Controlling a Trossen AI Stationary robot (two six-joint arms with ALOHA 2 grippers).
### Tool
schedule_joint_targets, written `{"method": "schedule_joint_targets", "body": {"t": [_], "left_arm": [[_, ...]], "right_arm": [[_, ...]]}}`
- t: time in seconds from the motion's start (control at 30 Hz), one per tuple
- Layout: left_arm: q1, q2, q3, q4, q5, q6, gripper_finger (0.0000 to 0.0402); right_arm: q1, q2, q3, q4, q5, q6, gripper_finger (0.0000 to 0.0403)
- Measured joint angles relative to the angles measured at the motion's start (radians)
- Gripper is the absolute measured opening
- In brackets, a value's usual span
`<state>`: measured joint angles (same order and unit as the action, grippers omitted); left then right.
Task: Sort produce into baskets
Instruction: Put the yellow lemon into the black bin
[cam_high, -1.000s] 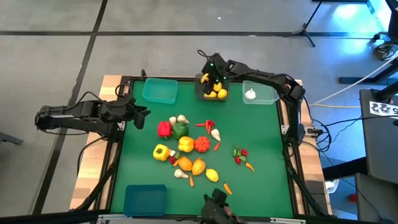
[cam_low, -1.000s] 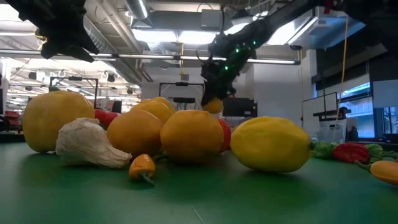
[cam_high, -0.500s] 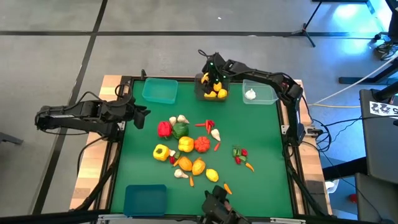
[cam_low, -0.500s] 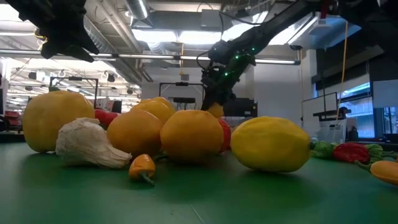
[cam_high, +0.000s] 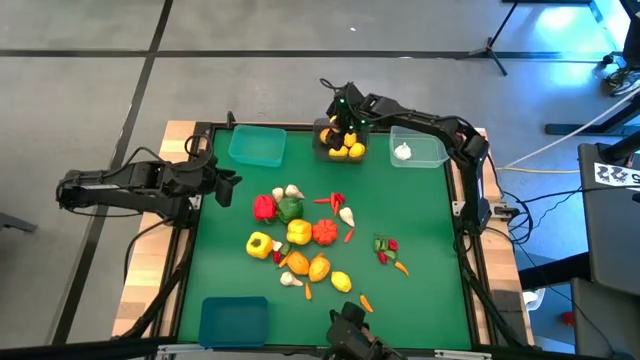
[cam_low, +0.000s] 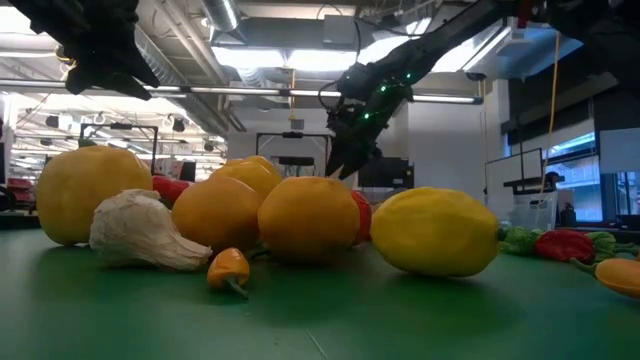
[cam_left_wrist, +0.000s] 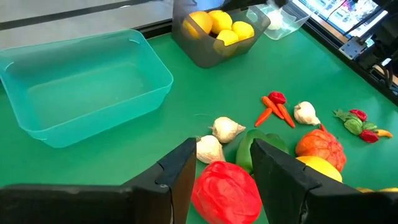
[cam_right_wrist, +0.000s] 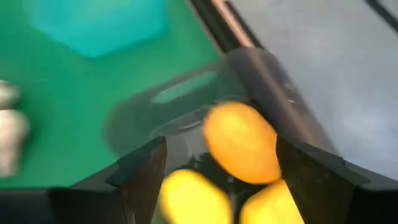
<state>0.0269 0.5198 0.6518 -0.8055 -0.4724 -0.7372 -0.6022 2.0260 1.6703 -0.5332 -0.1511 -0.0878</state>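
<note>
1. Right gripper (cam_high: 344, 121) hangs over the dark grey bin (cam_high: 326, 152) at the far edge of the table, its fingers spread apart with nothing between them; in the right wrist view a yellow-orange fruit (cam_right_wrist: 241, 142) sits below the gap, apparently just let go into that bin.
2. Left gripper (cam_high: 232, 186) waits at the left side of the mat, jaws part open and empty, above the red pepper (cam_left_wrist: 226, 192) seen in its wrist view.
3. Sorted so far, as I judge it: the grey bin holds several yellow fruits (cam_left_wrist: 226, 23), and the clear bin (cam_high: 436, 156) beside it holds one white garlic bulb (cam_high: 402, 151).
4. Nothing shows in the teal bin (cam_high: 256, 146) at the far left or in the blue bin (cam_high: 232, 321) at the near edge.
5. Most of the work is left: a pile of peppers, oranges, garlic and a lemon (cam_high: 341, 281) lies mid-mat, with chillies (cam_high: 336, 200) and a small green-and-red cluster (cam_high: 385, 247) to its right, well apart from every bin.
</note>
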Motion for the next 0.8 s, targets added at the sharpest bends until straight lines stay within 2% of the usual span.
{"method": "schedule_joint_targets", "body": {"t": [0.23, 0.37, 0.63, 0.8], "left_arm": [[0.0, 0.0, 0.0, 0.0, 0.0, 0.003, 0.0151], [0.0, 0.0, 0.0, 0.0, 0.0, 0.003, 0.0151], [0.0, 0.0, 0.0, 0.0, 0.0, 0.001, 0.0151], [0.0, 0.0, 0.0, 0.0, 0.0, 0.003, 0.0151]], "right_arm": [[0.06, -0.098, 0.0, -0.065, -0.226, -0.003, 0.0294], [0.156, -0.145, 0.002, -0.068, -0.29, 0.001, 0.0294], [0.429, -0.146, 0.002, -0.126, -0.25, -0.026, 0.0294], [0.59, -0.144, 0.001, -0.217, -0.163, -0.129, 0.0294]]}}
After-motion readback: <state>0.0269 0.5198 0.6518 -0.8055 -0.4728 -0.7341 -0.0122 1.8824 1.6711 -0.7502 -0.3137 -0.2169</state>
